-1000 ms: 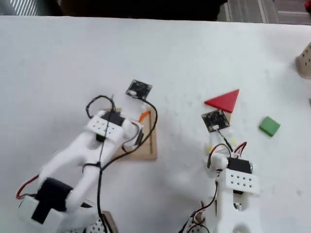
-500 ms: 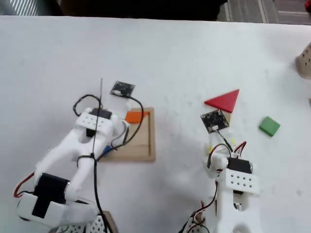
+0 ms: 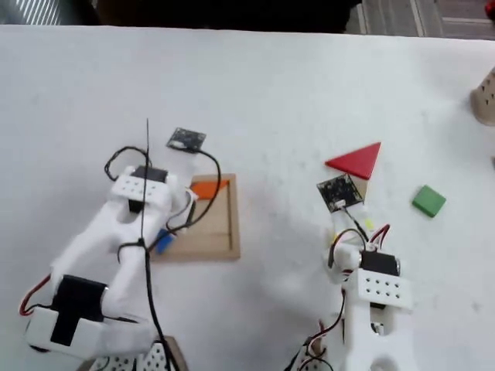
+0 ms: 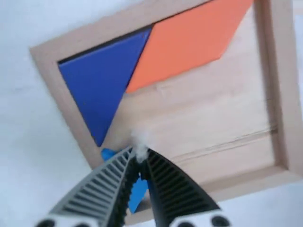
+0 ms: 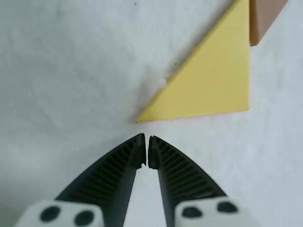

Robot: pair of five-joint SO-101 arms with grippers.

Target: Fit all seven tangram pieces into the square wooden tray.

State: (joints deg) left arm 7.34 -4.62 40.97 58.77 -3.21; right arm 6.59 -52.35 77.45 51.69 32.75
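Hanging over wooden tray (image 4: 284,94), left tool (image 4: 139,156) closed

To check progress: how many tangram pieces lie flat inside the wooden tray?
2: a blue triangle in a corner and an orange parallelogram beside it. A lighter blue piece behind the left gripper may be another.

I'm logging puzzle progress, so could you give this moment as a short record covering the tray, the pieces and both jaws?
tray: wooden, under the left arm
in tray: dark blue triangle and orange parallelogram, edges touching
at tray rim: small bright blue piece, beneath the left jaws
on table: red triangle; green square; yellow triangle, with a tan piece beside it
left jaws: shut, over the tray rim
right jaws: shut, just short of the yellow triangle's corner
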